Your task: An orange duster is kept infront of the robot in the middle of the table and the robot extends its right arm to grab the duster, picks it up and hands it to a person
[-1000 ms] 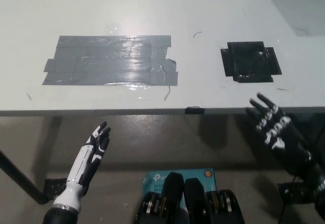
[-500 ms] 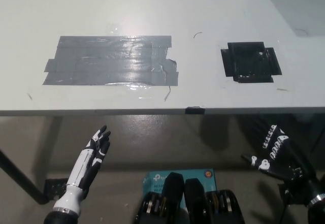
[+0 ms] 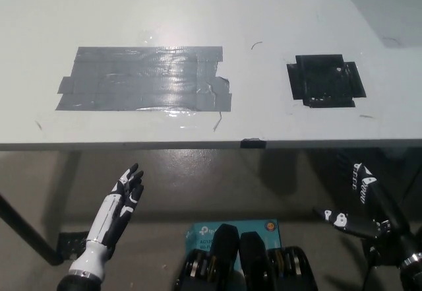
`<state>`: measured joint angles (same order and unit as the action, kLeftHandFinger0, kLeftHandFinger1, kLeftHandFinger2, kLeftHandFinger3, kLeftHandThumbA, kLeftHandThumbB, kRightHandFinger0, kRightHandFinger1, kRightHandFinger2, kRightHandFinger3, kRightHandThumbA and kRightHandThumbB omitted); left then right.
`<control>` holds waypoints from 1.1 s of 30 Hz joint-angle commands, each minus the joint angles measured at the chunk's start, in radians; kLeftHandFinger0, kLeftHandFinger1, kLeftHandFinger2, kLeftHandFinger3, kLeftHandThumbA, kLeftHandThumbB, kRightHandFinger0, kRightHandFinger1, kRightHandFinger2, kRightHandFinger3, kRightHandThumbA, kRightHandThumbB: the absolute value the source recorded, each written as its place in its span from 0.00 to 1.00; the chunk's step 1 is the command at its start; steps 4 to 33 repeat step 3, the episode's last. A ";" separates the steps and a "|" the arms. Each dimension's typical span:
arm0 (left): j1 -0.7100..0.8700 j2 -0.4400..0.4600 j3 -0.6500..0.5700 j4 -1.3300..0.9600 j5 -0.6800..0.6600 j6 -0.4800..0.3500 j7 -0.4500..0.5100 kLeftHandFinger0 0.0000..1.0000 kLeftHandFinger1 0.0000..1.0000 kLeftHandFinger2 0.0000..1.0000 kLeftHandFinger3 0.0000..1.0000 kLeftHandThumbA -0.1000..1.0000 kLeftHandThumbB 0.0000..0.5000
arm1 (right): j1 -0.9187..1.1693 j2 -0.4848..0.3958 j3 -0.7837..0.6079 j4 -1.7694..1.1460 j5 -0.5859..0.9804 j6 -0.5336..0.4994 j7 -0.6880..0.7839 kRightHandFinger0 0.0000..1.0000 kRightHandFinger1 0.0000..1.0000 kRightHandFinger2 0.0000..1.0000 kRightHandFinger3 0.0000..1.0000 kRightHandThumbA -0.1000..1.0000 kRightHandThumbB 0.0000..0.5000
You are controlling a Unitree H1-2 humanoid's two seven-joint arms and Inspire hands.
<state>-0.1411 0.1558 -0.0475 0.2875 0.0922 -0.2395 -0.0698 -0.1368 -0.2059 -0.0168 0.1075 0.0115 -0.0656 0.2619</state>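
While both open, left hand [image 3: 122,202], right hand [image 3: 366,205], below table [image 3: 264,14] edge

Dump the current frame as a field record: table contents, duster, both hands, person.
table: white table, near edge across the middle of the head view
table markings: grey tape patch left of centre; black tape patch to its right
duster: no orange duster in view
left hand: white left hand below the table edge at lower left, open, holding nothing
right hand: black right hand below the table edge at lower right, fingers apart, holding nothing
person: none in view
task state: no grasp made
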 commanded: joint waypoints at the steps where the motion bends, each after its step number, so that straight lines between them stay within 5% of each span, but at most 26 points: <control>1: -0.002 0.001 0.004 -0.023 -0.001 -0.034 0.006 0.99 1.00 1.00 1.00 0.91 0.42 | -0.031 -0.021 0.010 -0.005 -0.040 -0.067 -0.026 1.00 1.00 1.00 1.00 0.90 0.59; 33: -0.003 0.002 0.005 -0.023 -0.002 -0.037 0.005 0.99 1.00 1.00 1.00 0.91 0.43 | -0.034 -0.022 0.013 -0.003 -0.042 -0.061 -0.023 1.00 1.00 1.00 1.00 0.89 0.58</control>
